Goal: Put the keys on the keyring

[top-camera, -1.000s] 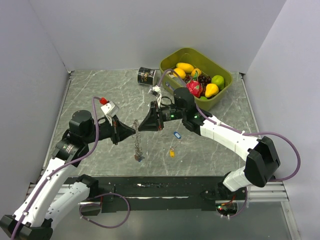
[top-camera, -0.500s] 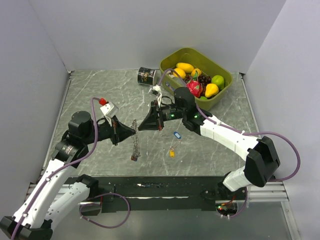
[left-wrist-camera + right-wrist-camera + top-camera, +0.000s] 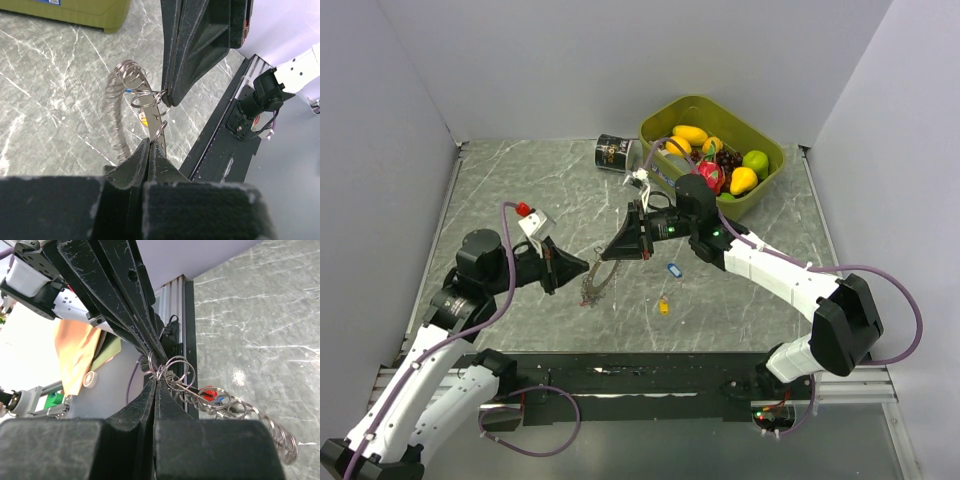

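Top external: right gripper (image 3: 611, 254) now grips keyring (image 3: 596, 283).

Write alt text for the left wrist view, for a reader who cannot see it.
The left gripper from below and the right gripper from above, both shut, pinch small rings at one end of the coiled silver keyring over a grey marbled table. A green bin shows top left.

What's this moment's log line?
left gripper shut on coiled silvery metal keyring; right gripper shut on keyring; small blue-tagged key lying loose
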